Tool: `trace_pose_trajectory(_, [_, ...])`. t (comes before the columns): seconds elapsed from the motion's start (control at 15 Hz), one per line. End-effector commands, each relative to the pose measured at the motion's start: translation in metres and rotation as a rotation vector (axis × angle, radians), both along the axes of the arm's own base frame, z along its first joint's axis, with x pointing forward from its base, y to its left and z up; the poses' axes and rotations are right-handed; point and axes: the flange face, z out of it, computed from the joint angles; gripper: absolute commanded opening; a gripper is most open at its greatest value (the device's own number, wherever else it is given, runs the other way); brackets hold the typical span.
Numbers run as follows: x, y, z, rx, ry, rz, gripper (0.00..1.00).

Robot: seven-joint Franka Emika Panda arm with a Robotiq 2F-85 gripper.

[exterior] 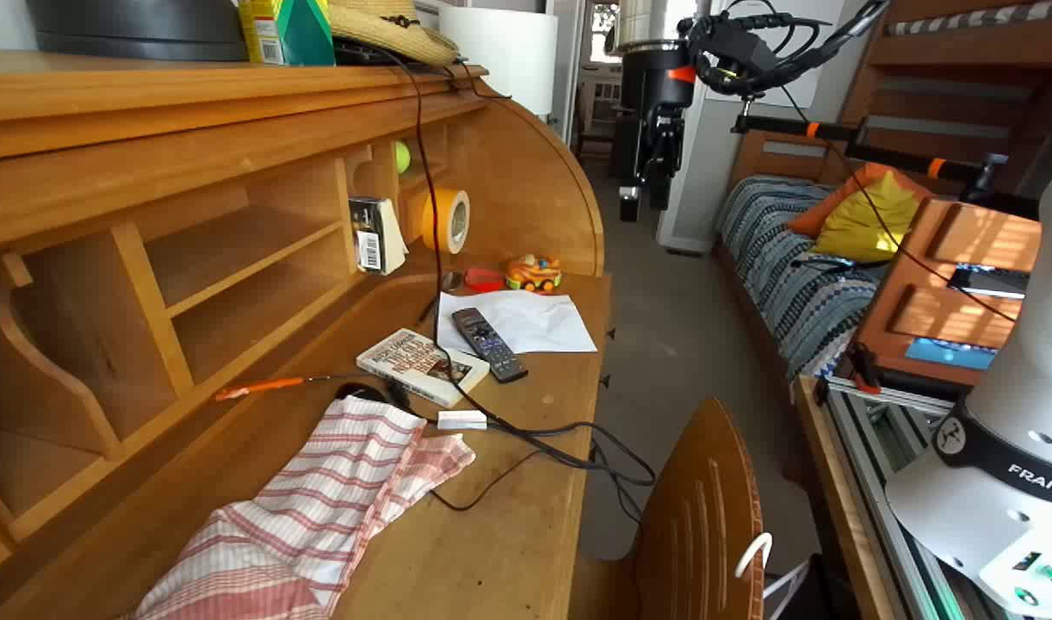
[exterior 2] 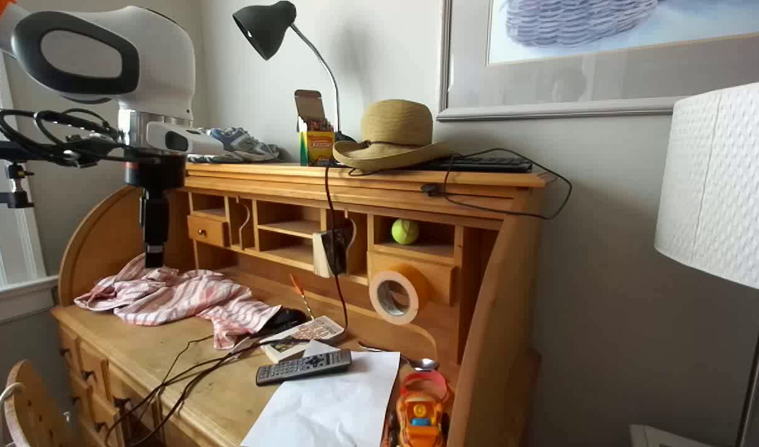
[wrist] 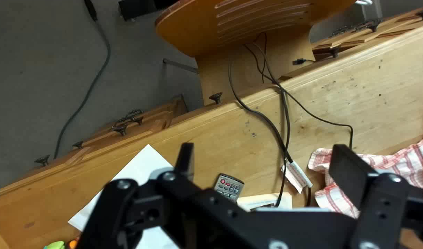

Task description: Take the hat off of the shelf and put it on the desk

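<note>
The tan straw hat (exterior 2: 397,124) (exterior: 388,27) rests crown up on the shelf (exterior 2: 261,172) (exterior: 190,90), toward the end by the lamp shade. Its brim overlaps a dark keyboard and reaches the shelf's front edge. In both exterior views my gripper (exterior: 645,205) (exterior 2: 154,257) hangs pointing down in the air, well apart from the hat. The wrist view shows the gripper (wrist: 266,159) above the desk (wrist: 228,145) (exterior: 526,525), its fingers wide apart with nothing held between them. The hat is out of the wrist view.
Beside the hat stand a crayon box (exterior 2: 317,146) and a desk lamp (exterior 2: 264,31). A black cable (exterior: 431,215) hangs from the shelf to the desk. A checked cloth (exterior: 311,499), a remote (exterior: 489,344), a book (exterior: 418,362) and paper (exterior: 543,323) lie on the desk. A chair (exterior: 707,517) stands at its front.
</note>
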Motion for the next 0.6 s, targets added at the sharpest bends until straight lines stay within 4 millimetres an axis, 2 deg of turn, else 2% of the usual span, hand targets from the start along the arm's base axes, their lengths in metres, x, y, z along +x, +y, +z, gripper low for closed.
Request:
trace_pose_trajectory(0.0, [0.0,0.0,0.0,0.0,0.001,0.0,1.0])
trace_pose_trajectory(0.4, [0.0,0.0,0.0,0.0,0.001,0.0,1.0])
trace_pose_trajectory(0.53, [0.005,0.004,-0.013,-0.036,-0.017,0.001,1.0])
